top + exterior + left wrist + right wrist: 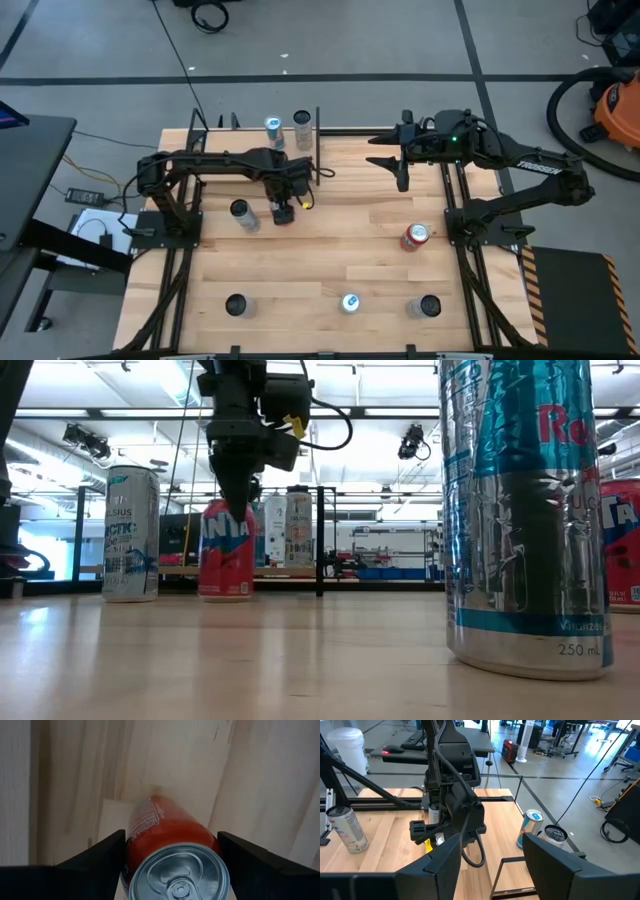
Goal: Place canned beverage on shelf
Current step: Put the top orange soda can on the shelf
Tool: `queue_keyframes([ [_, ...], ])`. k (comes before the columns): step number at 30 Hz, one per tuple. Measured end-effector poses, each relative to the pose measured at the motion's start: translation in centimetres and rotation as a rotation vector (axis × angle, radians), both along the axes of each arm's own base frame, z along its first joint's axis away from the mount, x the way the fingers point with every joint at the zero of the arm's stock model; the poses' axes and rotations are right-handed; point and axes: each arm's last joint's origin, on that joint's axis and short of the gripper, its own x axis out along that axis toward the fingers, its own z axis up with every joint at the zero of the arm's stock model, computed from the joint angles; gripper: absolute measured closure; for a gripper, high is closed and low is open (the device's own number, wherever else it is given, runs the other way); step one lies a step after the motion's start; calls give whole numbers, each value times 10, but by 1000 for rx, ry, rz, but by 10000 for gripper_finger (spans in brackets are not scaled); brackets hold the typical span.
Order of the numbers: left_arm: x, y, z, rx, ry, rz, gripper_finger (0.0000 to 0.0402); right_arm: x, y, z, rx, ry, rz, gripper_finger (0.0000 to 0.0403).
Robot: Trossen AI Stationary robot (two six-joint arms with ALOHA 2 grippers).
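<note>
Progress looks partial: two cans (287, 128) already stand on the shelf (262, 143) at the table's far edge, while the left gripper (284, 211) straddles a red can (170, 850), fingers closing, on the tabletop just near of it. Lifting and shelving remain; the right gripper (401, 172) waits part-open, far right.

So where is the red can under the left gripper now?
In the high view the red can stands left of table centre, between the left gripper's fingers, beside a silver can.
</note>
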Motion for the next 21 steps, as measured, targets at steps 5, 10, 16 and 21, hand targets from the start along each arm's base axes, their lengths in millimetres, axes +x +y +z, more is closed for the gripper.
queue_keyframes([
  [5,2,1,15,21,34,-30,111,0,0,0,0,1,0,186],
  [10,4,8,37,58,13,-33,112,0,0,-2,3,16,0,186],
  [16,-6,26,51,52,58,3,113,-1,0,-3,5,29,0,186],
  [21,-17,49,61,41,91,67,113,-1,0,-3,-2,31,2,186],
])
